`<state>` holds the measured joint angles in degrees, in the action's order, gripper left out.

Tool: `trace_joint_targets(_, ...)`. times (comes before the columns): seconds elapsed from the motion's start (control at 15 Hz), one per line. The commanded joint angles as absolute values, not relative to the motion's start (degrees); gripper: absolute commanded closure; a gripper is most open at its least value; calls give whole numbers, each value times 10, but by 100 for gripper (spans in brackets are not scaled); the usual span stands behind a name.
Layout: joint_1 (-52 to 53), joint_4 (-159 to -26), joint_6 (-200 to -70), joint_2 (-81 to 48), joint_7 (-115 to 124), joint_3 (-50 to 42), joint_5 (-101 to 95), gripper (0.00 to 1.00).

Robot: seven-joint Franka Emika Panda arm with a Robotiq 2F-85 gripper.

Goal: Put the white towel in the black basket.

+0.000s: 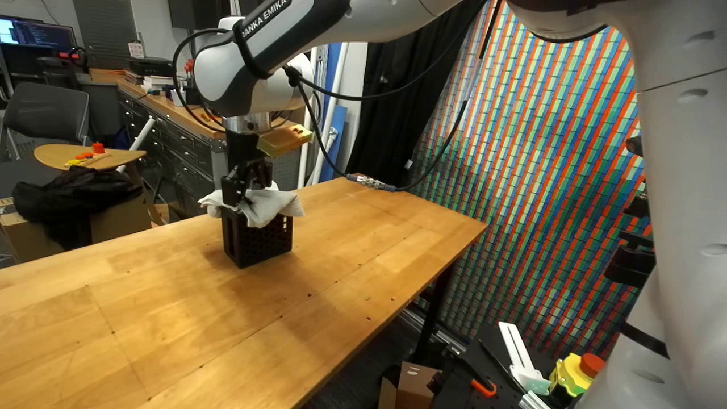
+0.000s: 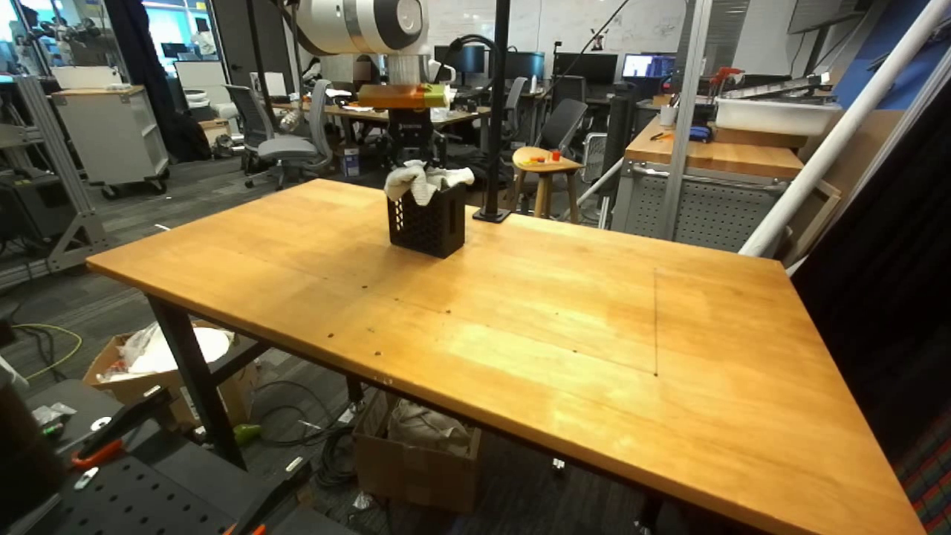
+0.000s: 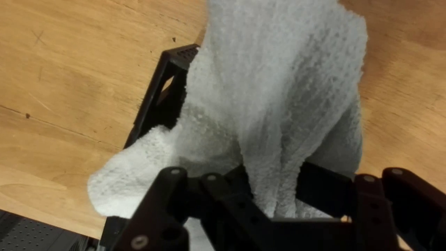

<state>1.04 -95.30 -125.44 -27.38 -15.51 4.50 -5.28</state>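
White towel (image 1: 267, 207), crumpled, sits bunched across the top of the black basket (image 1: 258, 244), its folds hanging over the rim in both exterior views. From above, the robot's gripper (image 3: 275, 186) points down, jaws narrow, its dark fingers (image 3: 324, 190) pinching a gathered fold of the towel. In the wrist view, a strip of the basket's dark interior shows left of the cloth; how much towel sits inside is hidden. The basket stands upright on a wooden table (image 2: 535, 297), towards the far edge. Just to its right, in an exterior view, a black post (image 2: 496, 148) rises from that edge.
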Motion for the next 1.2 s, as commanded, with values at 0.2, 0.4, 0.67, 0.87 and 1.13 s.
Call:
trace_joint_targets(0.2,-6,-913,-1246,-339,-216,79,20,95)
trace_joint_targets(0.4,-11,-906,-1235,-344,-233,86,41,94)
trace_joint_targets(0.67,-8,-891,-1227,-336,-232,82,34,94)
trace_joint_targets(0.87,1,-893,-1223,-313,-221,71,10,60)
trace_joint_targets(1.13,12,-900,-1222,-279,-208,59,-31,30)
